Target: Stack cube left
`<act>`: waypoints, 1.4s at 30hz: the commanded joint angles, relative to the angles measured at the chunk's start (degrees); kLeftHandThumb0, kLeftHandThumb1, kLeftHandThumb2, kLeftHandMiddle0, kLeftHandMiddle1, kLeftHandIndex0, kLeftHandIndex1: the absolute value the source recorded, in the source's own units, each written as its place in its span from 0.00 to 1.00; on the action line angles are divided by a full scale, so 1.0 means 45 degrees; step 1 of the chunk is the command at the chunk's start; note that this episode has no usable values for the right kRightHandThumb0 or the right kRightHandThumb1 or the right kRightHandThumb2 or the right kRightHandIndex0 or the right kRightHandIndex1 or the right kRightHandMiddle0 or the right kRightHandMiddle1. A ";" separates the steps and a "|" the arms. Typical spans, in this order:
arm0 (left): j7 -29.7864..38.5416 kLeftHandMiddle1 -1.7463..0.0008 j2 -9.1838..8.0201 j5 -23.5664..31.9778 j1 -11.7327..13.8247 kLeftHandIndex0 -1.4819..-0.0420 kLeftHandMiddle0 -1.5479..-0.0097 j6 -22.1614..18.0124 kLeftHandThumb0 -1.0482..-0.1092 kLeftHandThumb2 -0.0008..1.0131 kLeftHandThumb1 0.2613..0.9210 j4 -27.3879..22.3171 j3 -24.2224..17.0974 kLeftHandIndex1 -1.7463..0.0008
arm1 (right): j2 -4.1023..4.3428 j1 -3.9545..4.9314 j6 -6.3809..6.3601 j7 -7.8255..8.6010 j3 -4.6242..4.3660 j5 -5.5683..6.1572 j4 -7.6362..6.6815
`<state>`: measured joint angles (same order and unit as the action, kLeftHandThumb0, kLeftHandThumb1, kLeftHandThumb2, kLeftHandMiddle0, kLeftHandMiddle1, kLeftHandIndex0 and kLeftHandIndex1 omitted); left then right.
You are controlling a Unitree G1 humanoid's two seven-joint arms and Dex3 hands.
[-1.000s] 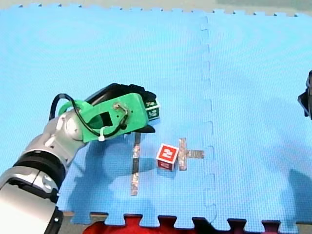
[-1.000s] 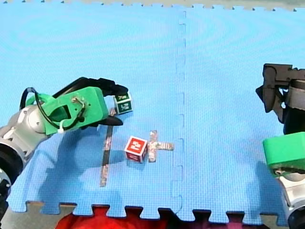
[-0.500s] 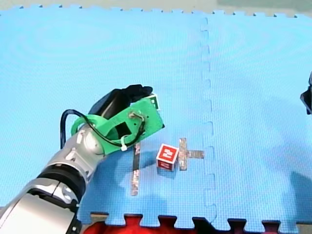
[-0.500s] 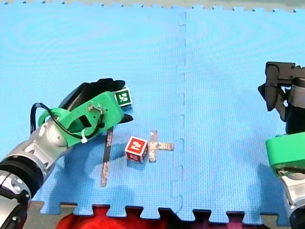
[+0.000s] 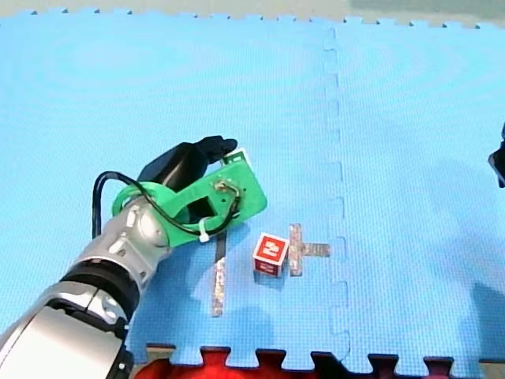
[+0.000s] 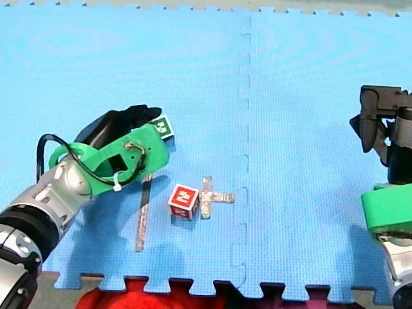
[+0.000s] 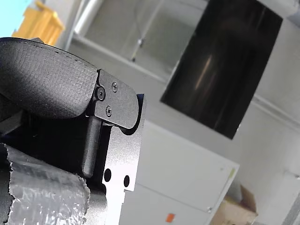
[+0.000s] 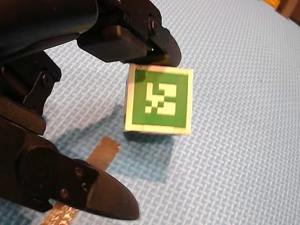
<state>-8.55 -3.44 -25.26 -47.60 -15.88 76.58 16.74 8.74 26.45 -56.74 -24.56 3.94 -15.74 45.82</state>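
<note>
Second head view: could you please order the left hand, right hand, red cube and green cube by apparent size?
1. left hand, open around the green cube, and right hand at the right edge: roughly alike.
2. red cube.
3. green cube, partly hidden; the cubes may match.

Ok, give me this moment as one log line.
left hand: part open around green cube | red cube: on mat, nothing stacked on it | right hand: near mat's right edge
</note>
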 commanded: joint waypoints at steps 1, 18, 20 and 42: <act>0.0206 0.17 -0.0083 -0.0061 0.0205 0.68 0.53 -0.0019 0.78 0.00 0.69 0.0086 0.0026 1.00 | 0.0016 -0.0072 0.0013 0.0008 0.0028 0.0018 -0.0053; -0.1543 0.01 -0.0236 -0.0898 0.0307 0.30 0.44 -0.0124 0.78 0.01 0.79 0.0079 0.0638 0.96 | 0.0029 -0.0103 -0.0165 -0.0074 0.0053 -0.0035 0.0144; -0.2713 0.00 -0.0178 -0.1229 0.0451 0.22 0.42 -0.0277 0.74 0.01 0.79 0.0073 0.0871 0.94 | 0.0041 -0.0121 -0.0208 -0.0104 0.0064 -0.0066 0.0119; -0.4564 0.00 -0.0341 -0.1429 0.0915 0.14 0.43 -0.1281 0.64 0.01 0.83 0.0208 0.0963 0.97 | -0.0122 -0.0419 -0.0015 -0.0498 0.0058 -0.0515 -0.0489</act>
<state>-29.43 -4.80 -31.28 -44.18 -21.79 77.16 20.93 8.12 24.87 -56.88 -26.45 4.14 -17.94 43.83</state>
